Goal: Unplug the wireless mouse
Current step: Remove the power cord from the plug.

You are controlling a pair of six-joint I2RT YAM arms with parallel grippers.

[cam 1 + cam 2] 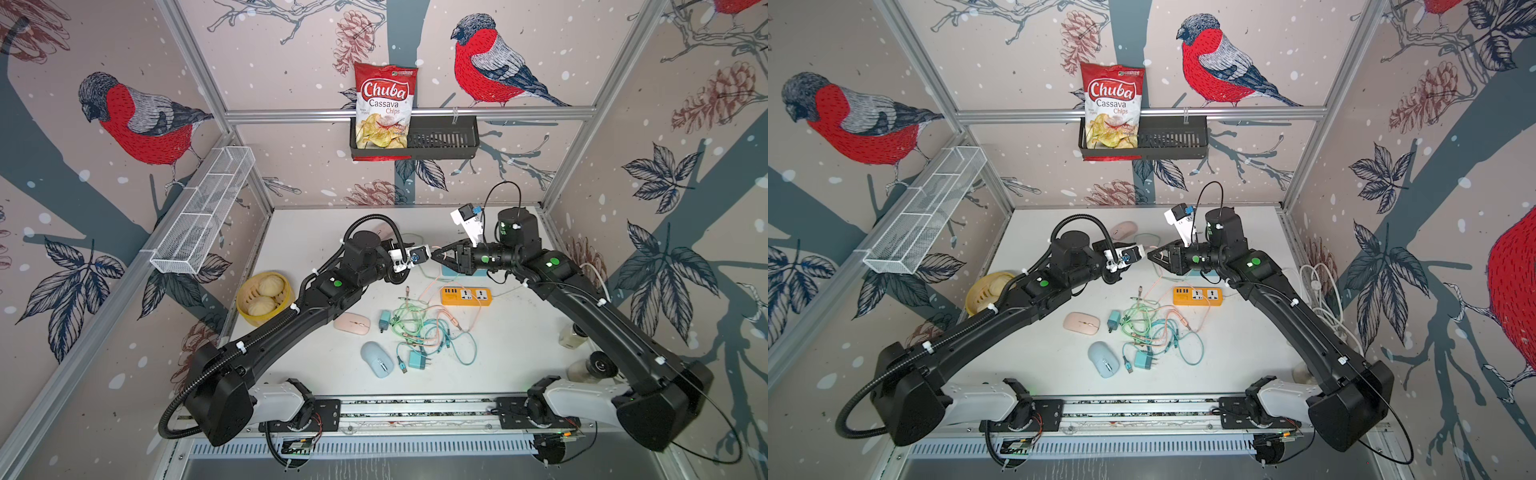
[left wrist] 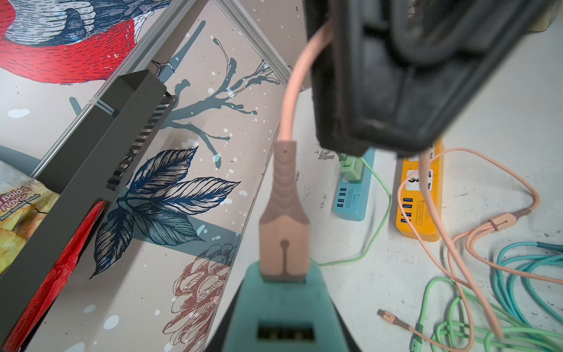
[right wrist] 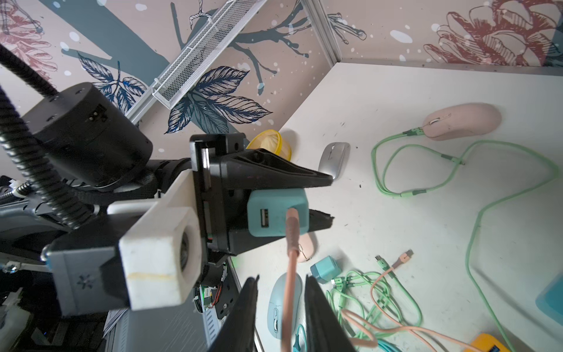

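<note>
While bracing the charger [image 3: 274, 213] in the left gripper [image 3: 330, 201], straddling its cable [image 3: 292, 243] with the narrowly open right gripper [image 3: 281, 278] for pulling.

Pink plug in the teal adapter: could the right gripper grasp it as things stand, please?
Probably yes: the left gripper holds the teal adapter with the pink plug facing the right gripper, whose open jaws straddle its cable.

Chips bag [image 1: 384, 99] stands in black basket [image 1: 449, 151].
</note>
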